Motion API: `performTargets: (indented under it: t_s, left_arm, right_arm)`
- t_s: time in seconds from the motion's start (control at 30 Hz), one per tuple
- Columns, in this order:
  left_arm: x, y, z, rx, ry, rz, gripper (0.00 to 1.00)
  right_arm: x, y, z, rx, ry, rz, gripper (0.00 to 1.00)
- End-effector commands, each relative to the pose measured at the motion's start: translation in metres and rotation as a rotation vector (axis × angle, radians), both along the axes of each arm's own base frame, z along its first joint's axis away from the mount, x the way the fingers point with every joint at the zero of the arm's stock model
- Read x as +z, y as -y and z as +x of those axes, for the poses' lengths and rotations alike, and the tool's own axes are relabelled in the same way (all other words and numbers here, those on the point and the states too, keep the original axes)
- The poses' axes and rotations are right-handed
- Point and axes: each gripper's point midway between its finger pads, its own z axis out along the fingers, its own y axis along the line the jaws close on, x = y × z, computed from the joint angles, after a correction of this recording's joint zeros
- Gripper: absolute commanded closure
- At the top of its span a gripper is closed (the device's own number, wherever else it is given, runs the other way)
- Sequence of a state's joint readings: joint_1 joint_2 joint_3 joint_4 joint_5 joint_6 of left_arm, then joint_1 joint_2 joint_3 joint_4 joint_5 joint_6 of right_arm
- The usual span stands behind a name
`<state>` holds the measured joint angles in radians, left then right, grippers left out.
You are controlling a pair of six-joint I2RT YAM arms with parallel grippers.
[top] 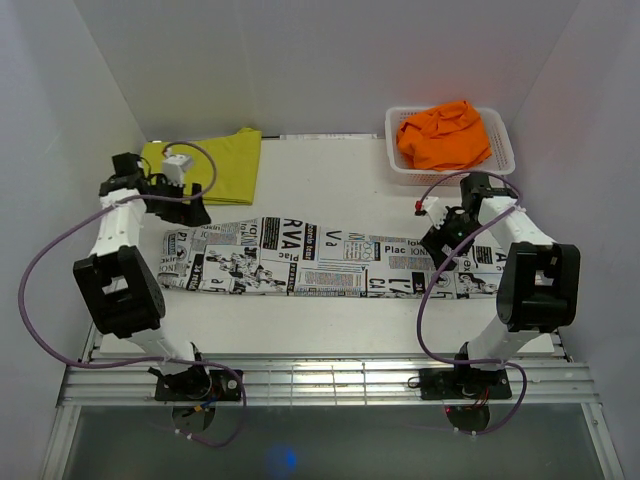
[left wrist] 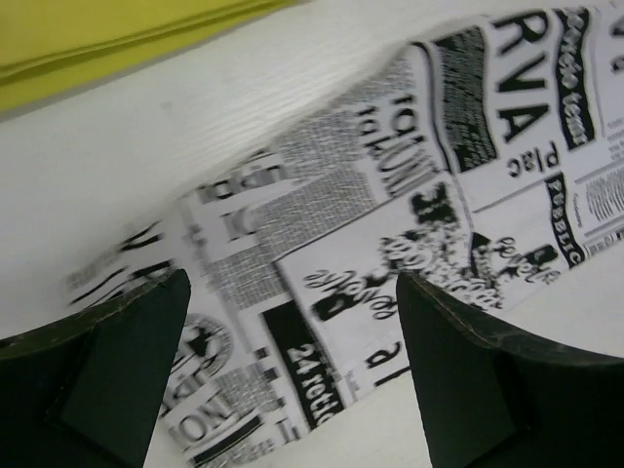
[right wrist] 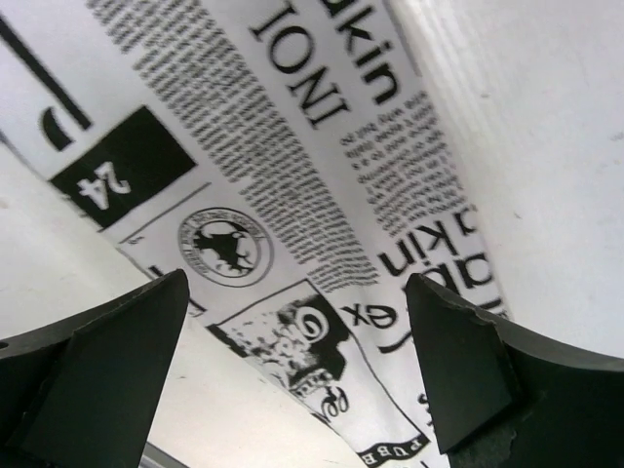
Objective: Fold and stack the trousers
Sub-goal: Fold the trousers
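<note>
Lying flat across the middle of the white table (top: 330, 190): long white cloth trousers with black newspaper print (top: 320, 262), stretched from left to right of frame. Plain yellow cloth trousers (top: 225, 165), folded flat, upper left, just above the print pair's left end. White plastic lattice basket (top: 503, 152), upper right, holds crumpled plain orange cloth trousers (top: 445, 135). Left gripper (left wrist: 292, 283) over the print pair's left end, jaws wide apart, nothing clamped. Right gripper (right wrist: 297, 283) over the right end, jaws likewise apart, gripping nothing.
</note>
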<state>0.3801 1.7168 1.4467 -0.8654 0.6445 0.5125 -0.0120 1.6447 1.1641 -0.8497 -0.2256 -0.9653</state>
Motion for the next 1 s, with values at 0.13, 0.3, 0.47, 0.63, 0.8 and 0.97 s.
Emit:
performTargets:
  t_s: [0.13,0.3,0.47,0.63,0.8,0.97]
  left_arm:
    - [-0.082,0.064,-0.042,-0.173,-0.093,0.180,0.02]
    - [-0.143,0.031,-0.075,-0.045,-0.245,0.351,0.02]
    - [-0.164,0.007,-0.095,0.081,-0.310,0.427,0.02]
    - [-0.158,0.012,-0.093,0.154,-0.342,0.332,0.02]
    - [-0.077,0.021,-0.060,0.155,-0.102,0.280,0.02]
    - [0.044,0.017,-0.043,0.219,0.235,0.308,0.02]
  right_arm:
    - [-0.008,-0.015,-0.043,-0.041,-0.145,0.062,0.02]
    - [-0.039,0.007,-0.062,-0.141,-0.203,-0.029,0.02]
    - [-0.018,0.030,-0.043,-0.301,-0.130,-0.015,0.04]
    - [0.040,0.062,-0.005,-0.472,0.024,0.005,0.07]
    - [0.094,0.099,0.012,-0.582,0.189,0.026,0.10]
    - [0.106,0.110,0.005,-0.703,0.245,0.036,0.10]
